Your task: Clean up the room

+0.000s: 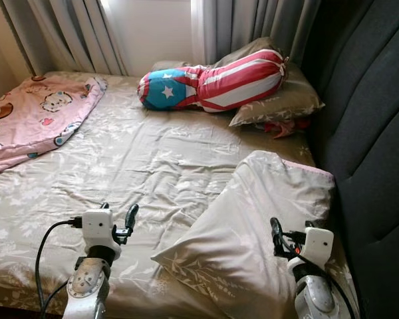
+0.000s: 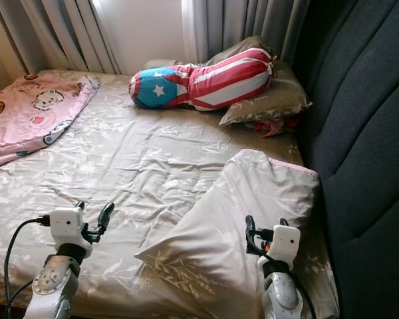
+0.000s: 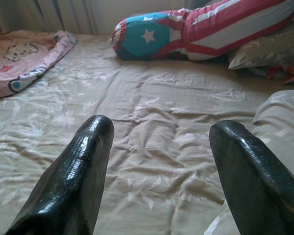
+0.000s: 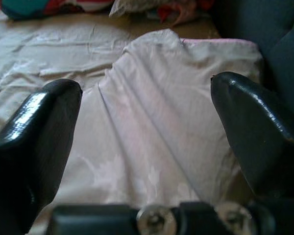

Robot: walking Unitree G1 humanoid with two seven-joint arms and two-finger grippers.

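Left pincer [image 1: 123, 222] raised over the near edge of the bed [image 1: 139, 159], fingers [image 3: 76, 181] spread wide apart, holding nothing; right pincer [image 1: 284, 240] likewise parted and empty, poised above a beige pillow [image 1: 253, 226] lying crooked beside the dark padded headboard [image 1: 372, 133]; rumpled floral sheet between; a pink cartoon blanket [image 1: 33, 116] bunched at the far left corner; farther back a stars-and-stripes bolster [image 1: 213, 83] resting across a second pillow [image 1: 282, 100]; grey curtains [image 1: 253, 23] behind.
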